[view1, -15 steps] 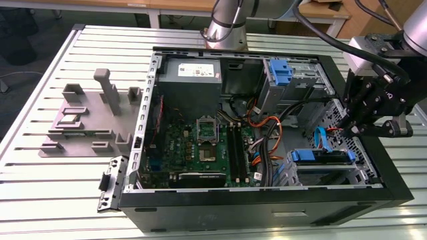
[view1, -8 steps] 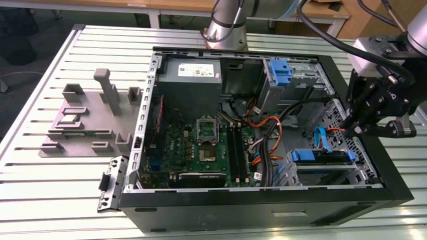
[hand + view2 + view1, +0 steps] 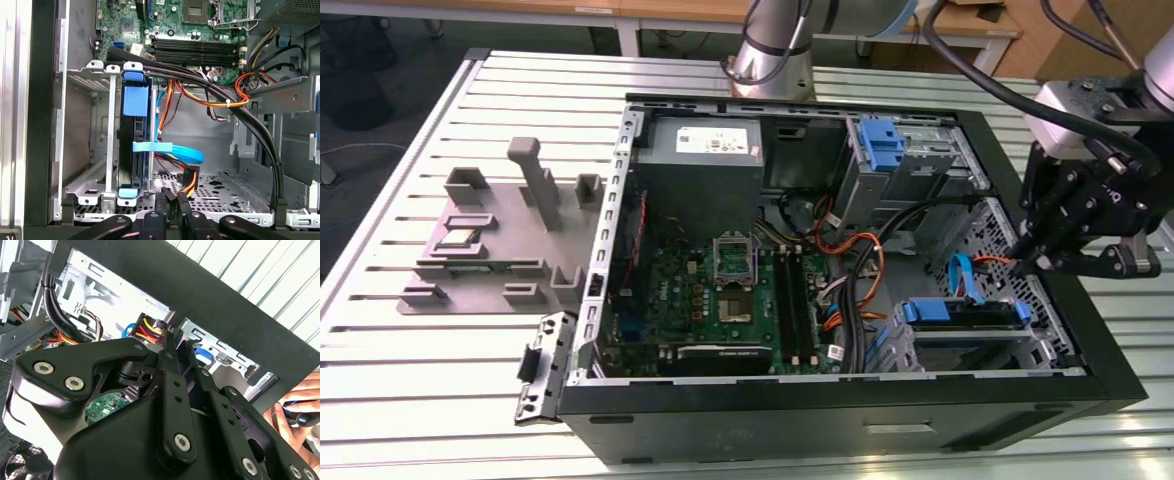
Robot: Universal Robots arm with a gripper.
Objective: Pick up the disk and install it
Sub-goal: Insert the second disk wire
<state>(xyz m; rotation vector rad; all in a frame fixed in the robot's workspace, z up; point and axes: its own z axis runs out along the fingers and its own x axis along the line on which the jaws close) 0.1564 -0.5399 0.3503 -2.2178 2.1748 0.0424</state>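
- The disk (image 3: 134, 150) stands on edge in the metal drive cage (image 3: 95, 80) inside the open computer case (image 3: 854, 400); in the first wrist view its blue carrier rail faces the camera, with blue tabs at both ends.
- In the exterior view the disk (image 3: 961, 312) shows as a blue strip across the cage, in the case's corner at the exterior view's right, close to the front wall.
- A light blue flat cable (image 3: 170, 150) curves away from the disk's side, and red, orange and yellow wires (image 3: 190, 185) run just beside it.
- A thick black cable bundle (image 3: 225, 107) arcs over the bay from the motherboard (image 3: 195, 30) side.
- The gripper (image 3: 1047, 262) hangs over the case's edge at the exterior view's right, just above the bay and near the disk, holding nothing.
- Its fingers (image 3: 161, 202) are drawn together, tips nearly touching, over the perforated floor of the case and apart from the disk.
- In the second wrist view the gripper's (image 3: 176, 342) black linkage is in front of the case wall, and a person's hand (image 3: 292, 422) is outside the case holding a dark tool.
- On the slatted bench (image 3: 400, 330), at the exterior view's left of the case, sits a grey fixture (image 3: 494, 240) with upright posts.
- A grey power supply (image 3: 700, 150) with a white sticker sits at the far end of the case.
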